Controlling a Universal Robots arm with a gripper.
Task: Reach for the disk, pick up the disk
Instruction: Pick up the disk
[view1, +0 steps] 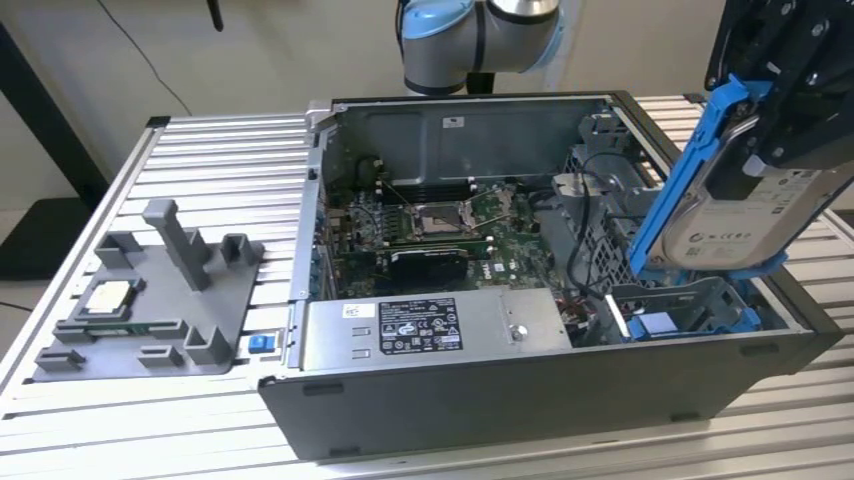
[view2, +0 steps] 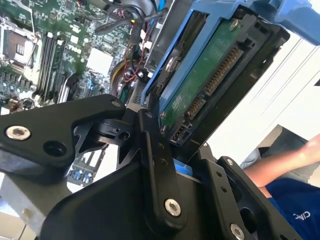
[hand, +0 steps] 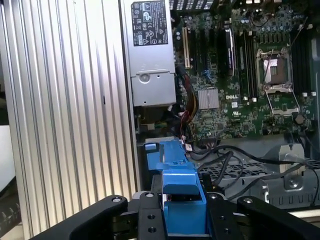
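Note:
The disk (view1: 738, 222), a silver drive with a white label in a blue side frame, hangs tilted above the open computer case (view1: 534, 395) at the exterior view's right. My black gripper (view1: 763, 140) is shut on its upper end. In the second wrist view, the disk (view2: 200, 95) shows its green circuit-board side and connector, clamped between the gripper's black fingers (view2: 156, 150). In the first wrist view, the blue frame of the disk (hand: 182, 200) sits between the two fingers, above the case's drive bay.
Inside the case lie a motherboard (view1: 427, 235), a power supply (view1: 420, 325), loose cables (view1: 581, 230) and a blue bracket (view1: 654, 325) in the drive bay. A grey fixture (view1: 154, 300) stands at the left on the ribbed table (view1: 214, 160). A person's arm (view2: 280, 165) is nearby.

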